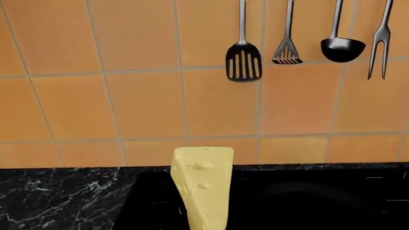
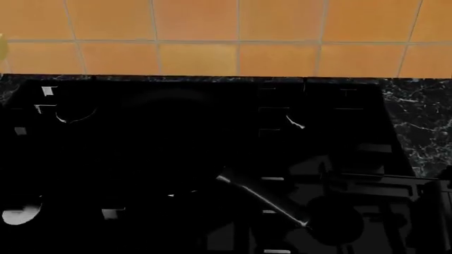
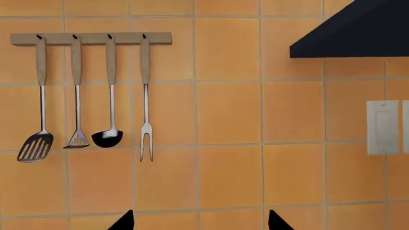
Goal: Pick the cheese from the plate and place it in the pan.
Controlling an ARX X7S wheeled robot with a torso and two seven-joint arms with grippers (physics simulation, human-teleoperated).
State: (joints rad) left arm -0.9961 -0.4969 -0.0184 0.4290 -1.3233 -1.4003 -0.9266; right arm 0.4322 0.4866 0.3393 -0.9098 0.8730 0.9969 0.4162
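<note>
Orange tiled wall behind black stove (image 2: pixel 211 159). Cheese (image 1: pixel 203 184) is off the plate, clamped in left gripper, raised above stove, short of pan (image 2: pixel 169 114). Placing remains. Right gripper (image 3: pixel 201 221) stands apart, empty.

The cheese (image 1: pixel 203 187) is pale yellow with a few shallow dimples. Behind it, the wall tiles (image 1: pixel 147 100) are warm orange with pale grey grout lines. The countertop (image 1: pixel 57 196) is black marble veined in white. The hanging utensils (image 1: pixel 244 60) are dark grey metal on a beige rail (image 3: pixel 91 39). The stove (image 2: pixel 177 159) is nearly pure black, and the pan handle (image 2: pixel 261 198) is glossy black with a thin white highlight. The range hood (image 3: pixel 357 31) is dark navy, the wall switch (image 3: pixel 383 127) light grey.
</note>
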